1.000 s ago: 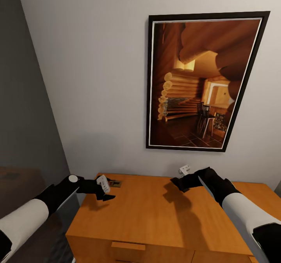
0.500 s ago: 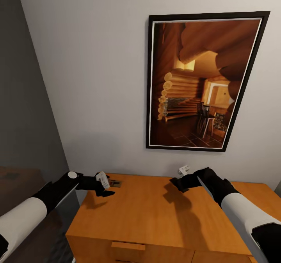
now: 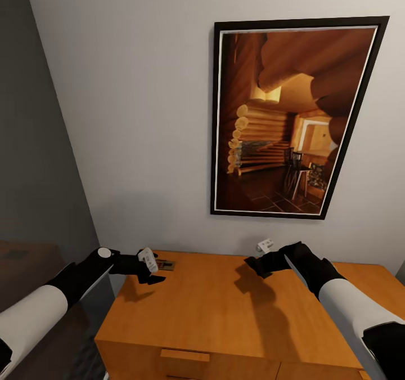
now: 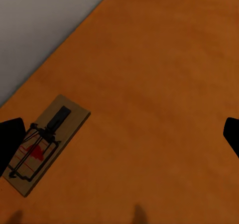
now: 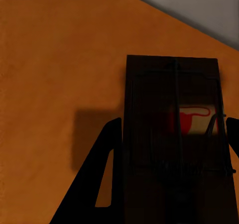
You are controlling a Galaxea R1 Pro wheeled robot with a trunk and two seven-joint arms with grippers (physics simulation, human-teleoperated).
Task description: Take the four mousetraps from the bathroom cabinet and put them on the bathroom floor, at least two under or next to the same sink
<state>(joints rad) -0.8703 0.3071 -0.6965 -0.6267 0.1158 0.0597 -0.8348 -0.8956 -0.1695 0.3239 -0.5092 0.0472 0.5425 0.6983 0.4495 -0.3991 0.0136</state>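
A mousetrap (image 5: 172, 144) is clamped in the right hand (image 3: 260, 266) above the cabinet (image 3: 225, 312). The left hand (image 4: 119, 139), spread apart, is held over a second mousetrap (image 4: 46, 143); a sideways shift to bring it between the fingers is called for next.

No text, number or brand can be read in these pictures. The mousetrap (image 4: 45, 144) on the cabinet (image 3: 225, 307) has a red mark with thin lines on its board, but it is only a shape, no letters. The framed picture (image 3: 292, 121) on the wall shows a log interior without any words.
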